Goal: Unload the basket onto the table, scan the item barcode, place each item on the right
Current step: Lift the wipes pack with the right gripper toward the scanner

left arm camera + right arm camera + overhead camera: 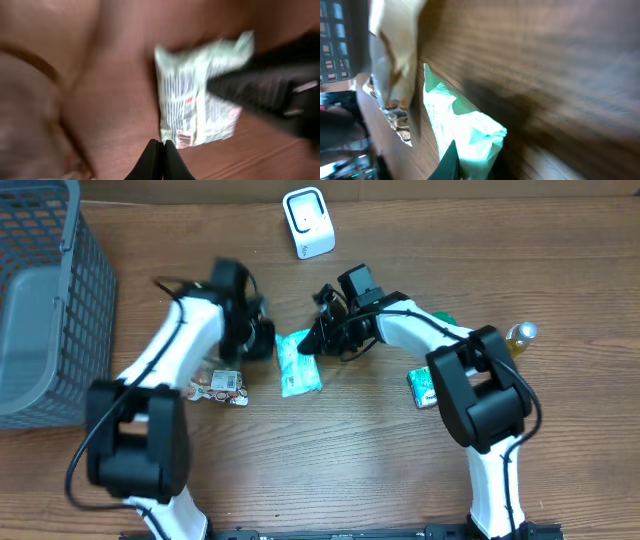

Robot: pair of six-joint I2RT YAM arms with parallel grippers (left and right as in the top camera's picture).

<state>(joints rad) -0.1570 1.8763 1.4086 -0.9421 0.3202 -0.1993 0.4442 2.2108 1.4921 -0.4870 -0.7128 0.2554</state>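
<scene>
Overhead: R gripper [318, 340] pinches teal packet [298, 362] at its far-right edge, tips hidden under wrist. L gripper [161, 145] pressed together, empty, view blurred. Open table [350, 470] near side of packet.

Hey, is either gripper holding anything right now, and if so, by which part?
The right gripper pinches the light green packet by a corner of one end. The left gripper is shut on nothing.

No words, numbers or brand names can be read anywhere. The green packet [298, 362] at the table's middle carries dark print and a striped patch, all blurred in the left wrist view [195, 100]. Print on the patterned wrapper [222, 388] to its left and the small green box [423, 388] to its right is too small to read.
</scene>
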